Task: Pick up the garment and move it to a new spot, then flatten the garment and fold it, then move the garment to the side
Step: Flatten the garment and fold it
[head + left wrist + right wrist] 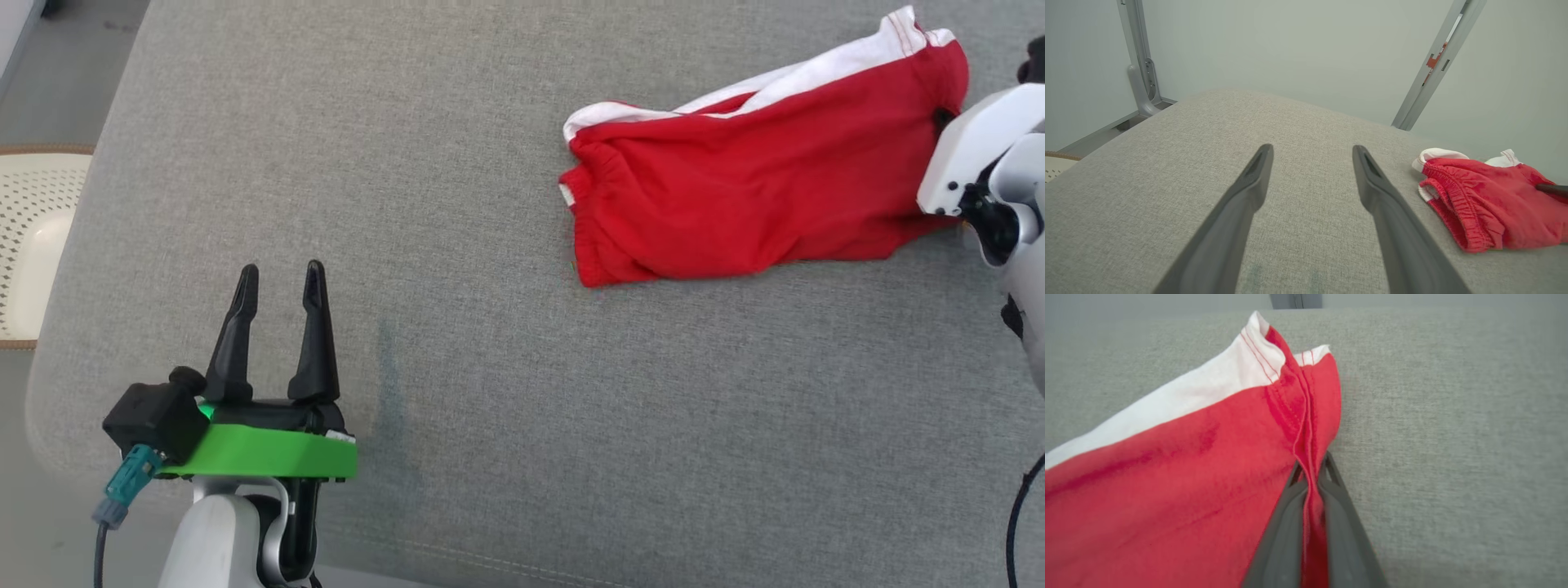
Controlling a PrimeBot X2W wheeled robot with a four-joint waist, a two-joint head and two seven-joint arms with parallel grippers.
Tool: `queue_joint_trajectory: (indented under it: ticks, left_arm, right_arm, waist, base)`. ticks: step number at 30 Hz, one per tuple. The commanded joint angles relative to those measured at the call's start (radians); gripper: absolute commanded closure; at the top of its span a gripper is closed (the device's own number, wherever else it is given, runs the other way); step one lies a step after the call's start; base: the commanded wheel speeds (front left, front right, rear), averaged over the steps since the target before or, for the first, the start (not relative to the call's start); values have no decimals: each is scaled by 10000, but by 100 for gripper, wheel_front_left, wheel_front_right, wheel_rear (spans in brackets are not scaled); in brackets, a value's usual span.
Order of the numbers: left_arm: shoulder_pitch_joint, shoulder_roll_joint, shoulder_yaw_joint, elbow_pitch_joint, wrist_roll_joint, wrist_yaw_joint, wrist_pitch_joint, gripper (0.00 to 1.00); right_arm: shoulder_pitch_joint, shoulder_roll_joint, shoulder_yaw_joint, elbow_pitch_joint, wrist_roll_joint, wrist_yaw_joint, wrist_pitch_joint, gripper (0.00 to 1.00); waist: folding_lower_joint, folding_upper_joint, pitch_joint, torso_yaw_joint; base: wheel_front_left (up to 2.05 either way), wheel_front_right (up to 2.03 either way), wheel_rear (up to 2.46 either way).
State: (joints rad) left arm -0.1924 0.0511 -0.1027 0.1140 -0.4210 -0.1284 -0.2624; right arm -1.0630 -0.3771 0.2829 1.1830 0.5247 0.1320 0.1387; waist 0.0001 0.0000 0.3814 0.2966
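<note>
Rightward, right end effector (1312,467) clamped on garment (751,180), left end effector (280,282) spread empty over cushion (490,408), perforated basket (33,237) beside

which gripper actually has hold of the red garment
The right gripper: its fingers are pinched shut on an edge seam of the red garment. The left gripper is open, apart from it over the grey cushion.

Soft, even light; garment (1167,490) slightly blurred up close.

Garment (759,188): soft matt cloth, stitched hems. Cushion (490,408): coarse woven fabric, matt. Left pincer (282,271): smooth matt plastic.
</note>
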Motion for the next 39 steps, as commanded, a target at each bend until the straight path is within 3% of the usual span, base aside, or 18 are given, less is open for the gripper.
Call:
queue_joint_trajectory:
  ticks: [1,10,17,23,32,39]
  left_arm:
    - [169,-1,-50,29,34,-31,-28,0]
    - [331,3,-203,220,147,-30,-29,0]
    - [454,3,-269,317,100,-30,-29,0]
    - [446,4,-355,400,17,-31,-27,0]
    - [429,2,-401,447,-197,-31,-29,0]
    - [405,3,-440,418,-308,-31,-29,0]
  right_arm:
    - [189,-183,-121,30,-56,-26,-380,100]
    - [752,-909,-826,112,-262,-25,-2022,100]
    - [586,-1192,-892,158,-1054,-25,-2479,100]
    - [295,-499,-316,-476,-1813,-23,-1809,100]
    - [680,1000,1016,-1885,-1963,-23,261,100]
    - [1030,1758,1200,-2056,-2135,-24,1096,100]
  waist:
    - [-1,0,-290,-268]
    - [-1,0,-925,-856]
    - [-1,0,-1202,-1038]
    - [-1,0,-1285,-1019]
    - [-1,0,-1378,-759]
    - [-1,0,-1339,-483]
  base:
    - [0,0,0]
    - [0,0,0]
    - [0,0,0]
    - [0,0,0]
    - [0,0,0]
    - [0,0,0]
